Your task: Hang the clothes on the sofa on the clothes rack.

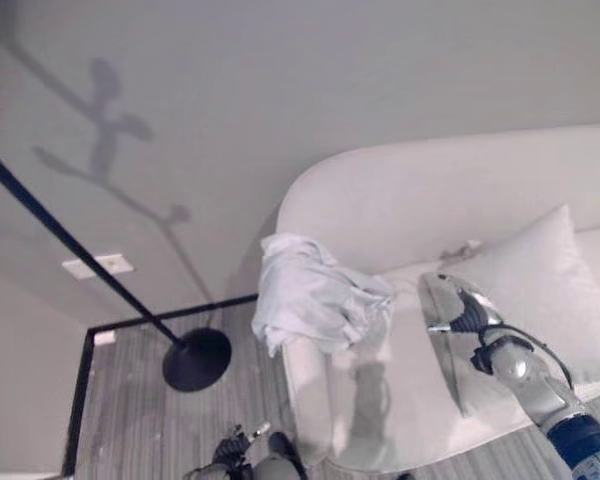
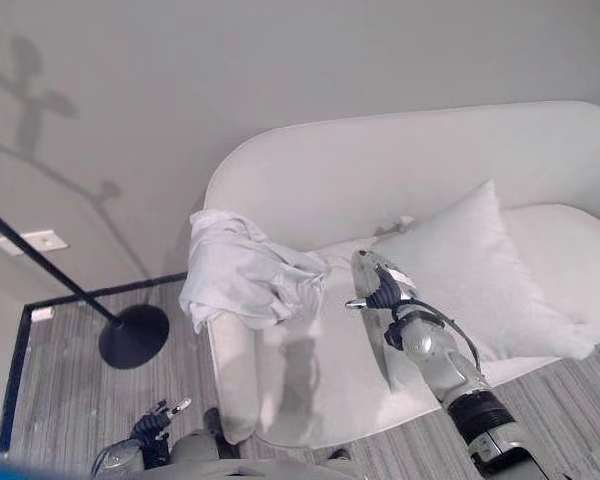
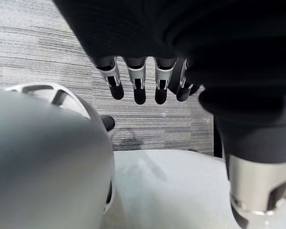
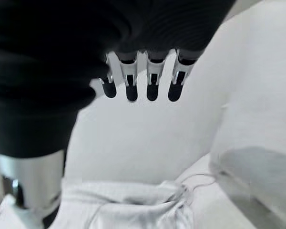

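A crumpled white garment point(image 1: 315, 295) lies over the left armrest of the white sofa point(image 1: 420, 190); the right wrist view has it close ahead as garment point(image 4: 133, 205). My right hand point(image 1: 460, 305) hovers above the seat just right of the garment, apart from it, its fingers point(image 4: 143, 81) straight and holding nothing. The black clothes rack stands on the floor left of the sofa, with a round base point(image 1: 195, 360) and a thin slanting pole point(image 1: 60, 235). Low by the floor near the sofa's front is my left hand point(image 1: 235, 445), its fingers point(image 3: 138, 86) straight and holding nothing.
A large white pillow point(image 1: 540, 290) leans on the sofa seat right of my right hand. A white wall plate point(image 1: 98, 265) sits low on the wall behind the rack. A dark strip point(image 1: 80, 390) borders the grey striped floor point(image 1: 140, 420).
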`<state>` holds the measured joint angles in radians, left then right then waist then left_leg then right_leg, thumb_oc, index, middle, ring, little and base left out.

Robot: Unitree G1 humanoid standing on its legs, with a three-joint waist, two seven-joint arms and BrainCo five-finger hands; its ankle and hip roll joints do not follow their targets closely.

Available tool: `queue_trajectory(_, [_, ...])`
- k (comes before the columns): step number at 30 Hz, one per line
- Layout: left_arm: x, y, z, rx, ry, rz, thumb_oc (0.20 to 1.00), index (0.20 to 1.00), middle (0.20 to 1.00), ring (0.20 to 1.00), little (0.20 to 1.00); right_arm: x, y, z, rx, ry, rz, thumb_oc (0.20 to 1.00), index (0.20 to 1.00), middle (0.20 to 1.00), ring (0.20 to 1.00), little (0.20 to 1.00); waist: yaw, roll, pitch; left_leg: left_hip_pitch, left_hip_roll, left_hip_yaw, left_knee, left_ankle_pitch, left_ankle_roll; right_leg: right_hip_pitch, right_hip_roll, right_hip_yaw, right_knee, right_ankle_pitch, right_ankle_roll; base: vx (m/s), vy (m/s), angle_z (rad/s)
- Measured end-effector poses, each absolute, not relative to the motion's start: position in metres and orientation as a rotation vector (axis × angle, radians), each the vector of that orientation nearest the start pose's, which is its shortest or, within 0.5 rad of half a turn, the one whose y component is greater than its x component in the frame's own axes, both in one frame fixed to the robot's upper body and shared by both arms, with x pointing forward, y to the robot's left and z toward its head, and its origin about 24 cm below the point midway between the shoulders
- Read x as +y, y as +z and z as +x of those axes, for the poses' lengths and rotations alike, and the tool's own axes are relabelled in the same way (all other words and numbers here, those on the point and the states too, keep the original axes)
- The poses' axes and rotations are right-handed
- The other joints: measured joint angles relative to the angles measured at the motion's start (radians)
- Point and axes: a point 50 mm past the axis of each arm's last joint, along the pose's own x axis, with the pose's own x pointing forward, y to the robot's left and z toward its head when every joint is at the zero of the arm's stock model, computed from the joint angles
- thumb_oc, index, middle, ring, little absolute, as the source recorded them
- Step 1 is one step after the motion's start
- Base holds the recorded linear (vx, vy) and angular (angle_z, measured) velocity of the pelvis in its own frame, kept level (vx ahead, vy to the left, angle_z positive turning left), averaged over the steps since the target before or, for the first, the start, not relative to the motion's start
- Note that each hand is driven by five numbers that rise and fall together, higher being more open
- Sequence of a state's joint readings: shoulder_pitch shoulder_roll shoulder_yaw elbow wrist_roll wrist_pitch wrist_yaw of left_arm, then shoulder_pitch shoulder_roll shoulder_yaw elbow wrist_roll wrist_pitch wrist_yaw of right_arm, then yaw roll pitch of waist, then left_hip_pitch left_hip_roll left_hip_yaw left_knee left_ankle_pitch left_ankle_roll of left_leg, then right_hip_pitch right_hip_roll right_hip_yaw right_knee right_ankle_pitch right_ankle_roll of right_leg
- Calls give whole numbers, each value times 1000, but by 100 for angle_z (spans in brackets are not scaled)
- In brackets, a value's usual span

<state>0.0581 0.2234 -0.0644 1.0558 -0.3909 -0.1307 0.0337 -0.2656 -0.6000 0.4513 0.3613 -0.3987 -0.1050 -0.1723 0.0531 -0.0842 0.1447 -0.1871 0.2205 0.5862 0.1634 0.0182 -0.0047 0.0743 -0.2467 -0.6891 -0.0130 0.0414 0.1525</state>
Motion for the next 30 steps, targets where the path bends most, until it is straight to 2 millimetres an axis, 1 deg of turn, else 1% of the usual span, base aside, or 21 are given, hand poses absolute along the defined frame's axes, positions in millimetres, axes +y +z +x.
queue_trajectory(2, [239,-144,116,931,325,-70,1000,1000,1000,1000,1000,-178,35,295,-125,341,-1181,1000,1000,1000,1000,1000,15,-5,32,-20,3,-17,17,1,3,-3,1,-16,0,0,-1,-17,-2,20])
queue_trajectory(3, [240,-144,116,931,329,-69,1000,1000,1000,1000,1000,-175,37,296,-145,351,-1187,1000,1000,1000,1000,1000,27,-1,41,-26,0,-22,18,1,4,-4,0,-20,0,0,-2,-23,8,20])
queue_trajectory(4, [242,-145,114,938,346,-76,1000,1000,1000,1000,1000,-165,38,303,-172,365,-1212,1000,1000,1000,1000,1000,54,11,52,-41,2,-24,24,-1,4,-19,-2,-18,5,-2,-5,-17,-1,6])
queue_trajectory(5, [244,-144,117,925,369,-100,1000,1000,1000,1000,1000,-158,42,312,-198,375,-1246,1000,1000,1000,1000,1000,61,11,68,-52,7,-23,34,-4,7,-31,-2,-16,11,-1,-6,-15,2,3])
queue_trajectory(6, [245,-143,120,912,389,-120,1000,1000,1000,1000,1000,-155,44,317,-211,384,-1277,1000,1000,1000,1000,1000,76,22,79,-68,7,-29,41,-3,10,-42,-3,-19,17,-1,-8,-10,-1,5])
queue_trajectory(7, [245,-142,122,907,399,-130,1000,1000,1000,1000,1000,-154,44,318,-211,387,-1289,1000,1000,1000,1000,1000,89,28,83,-76,8,-29,45,-4,12,-48,-4,-19,18,-1,-9,-8,19,4])
queue_trajectory(8, [248,-141,122,896,430,-147,1000,1000,1000,1000,1000,-150,41,324,-195,377,-1294,1000,1000,1000,1000,1000,99,34,93,-83,10,-29,52,-7,17,-53,-5,-18,20,0,-9,0,0,0])
queue_trajectory(9, [250,-141,122,884,466,-164,1000,1000,1000,1000,1000,-144,36,330,-175,351,-1297,1000,1000,1000,1000,1000,99,38,101,-91,12,-30,60,-12,19,-56,-5,-18,19,0,-10,-3,30,-3])
queue_trajectory(10, [251,-138,126,859,490,-182,1000,1000,1000,1000,1000,-140,30,335,-142,327,-1312,1000,1000,1000,1000,1000,109,46,114,-104,15,-32,70,-18,19,-65,-5,-17,20,1,-11,0,0,0])
queue_trajectory(11, [252,-137,130,844,495,-187,1000,1000,1000,1000,1000,-140,27,336,-128,317,-1328,1000,1000,1000,1000,1000,116,48,119,-111,15,-33,73,-19,20,-71,-5,-17,21,1,-12,10,20,3])
queue_trajectory(12, [252,-132,141,805,493,-186,1000,1000,1000,1000,1000,-142,21,338,-93,298,-1370,1000,1000,1000,1000,1000,126,56,138,-125,17,-40,82,-22,22,-79,-5,-19,25,1,-12,9,24,6])
queue_trajectory(15, [251,-119,161,707,481,-197,1000,1000,1000,1000,1000,-145,7,341,-17,257,-1460,1000,1000,1000,1000,1000,147,72,169,-164,20,-48,98,-26,27,-111,-8,-20,34,1,-12,-1,20,5])
queue_trajectory(16, [252,-113,171,662,477,-211,1000,1000,1000,1000,1000,-149,4,342,19,237,-1493,1000,1000,1000,1000,1000,146,79,185,-182,22,-50,108,-29,33,-124,-8,-22,38,3,-15,-27,35,6])
queue_trajectory(19, [257,-99,184,584,473,-201,1000,1000,1000,1000,1000,-158,1,344,67,186,-1545,1000,1000,1000,1000,1000,169,101,216,-226,22,-56,132,-39,46,-162,-20,-21,50,4,-16,-40,71,3])
queue_trajectory(23, [265,-95,186,565,493,-182,1000,1000,1000,1000,1000,-159,4,347,72,159,-1540,1000,1000,1000,1000,1000,171,117,239,-268,19,-59,147,-47,58,-198,-26,-21,60,7,-21,-35,46,3])
queue_trajectory(24, [266,-94,185,561,508,-197,1000,1000,1000,1000,1000,-155,4,347,62,173,-1531,1000,1000,1000,1000,1000,175,128,257,-288,18,-62,158,-53,67,-213,-32,-20,67,7,-20,-14,54,6])
queue_trajectory(27, [263,-95,185,566,498,-193,1000,1000,1000,1000,1000,-147,1,345,43,208,-1540,1000,1000,1000,1000,1000,177,136,264,-320,18,-69,170,-58,69,-239,-34,-23,69,7,-21,6,22,3])
queue_trajectory(28, [261,-96,185,570,495,-195,1000,1000,1000,1000,1000,-144,-1,344,39,219,-1534,749,749,749,749,749,179,137,265,-323,18,-69,172,-60,71,-242,-36,-22,69,7,-21,13,35,2])
queue_trajectory(29, [260,-97,185,573,488,-193,1000,1000,1000,1000,1000,-143,-1,344,40,222,-1527,200,200,200,200,200,180,137,265,-324,16,-69,172,-61,72,-243,-37,-22,69,7,-21,0,0,0])
queue_trajectory(30, [259,-96,185,569,485,-193,1000,1000,1000,1000,1000,-139,-1,344,34,228,-1516,200,200,200,200,200,182,137,265,-327,16,-70,173,-63,71,-244,-38,-23,69,7,-21,31,28,1])
